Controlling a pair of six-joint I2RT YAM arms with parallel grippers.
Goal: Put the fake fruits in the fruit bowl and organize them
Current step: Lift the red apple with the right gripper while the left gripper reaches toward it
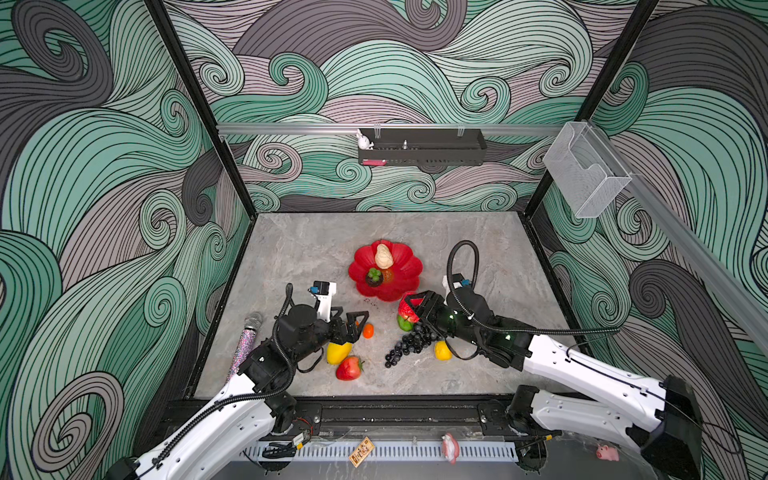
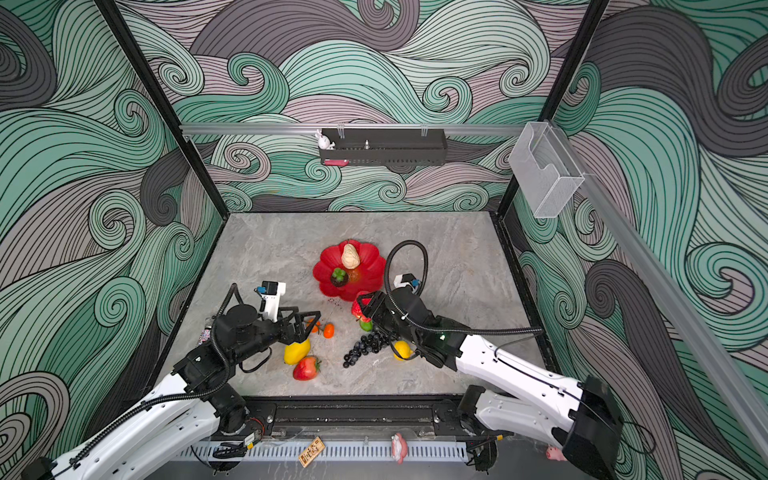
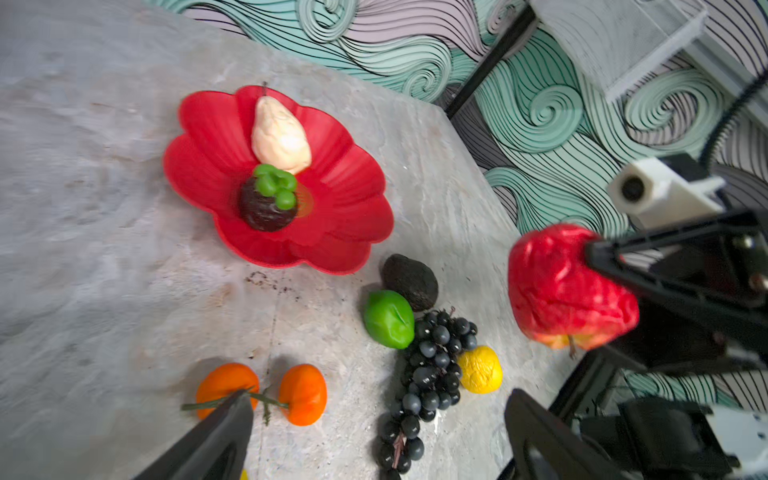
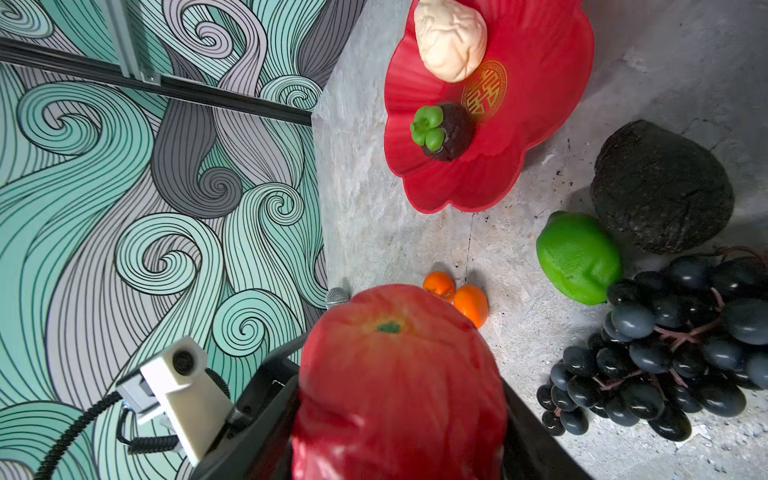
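Fruit bowl (image 3: pixel 199 137): glossy red plastic. Avocado (image 4: pixel 660 187): matt, rough-grained. Grape bunch (image 4: pixel 665 353): smooth, shiny. Apple (image 4: pixel 399 374): wrinkled, glossy skin. Table (image 1: pixel 299 249): grey stone-look, matt.

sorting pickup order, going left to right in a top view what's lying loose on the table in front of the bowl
microphone → big lemon → orange → grapes → small lemon; skipped strawberry and lime, which overlap others
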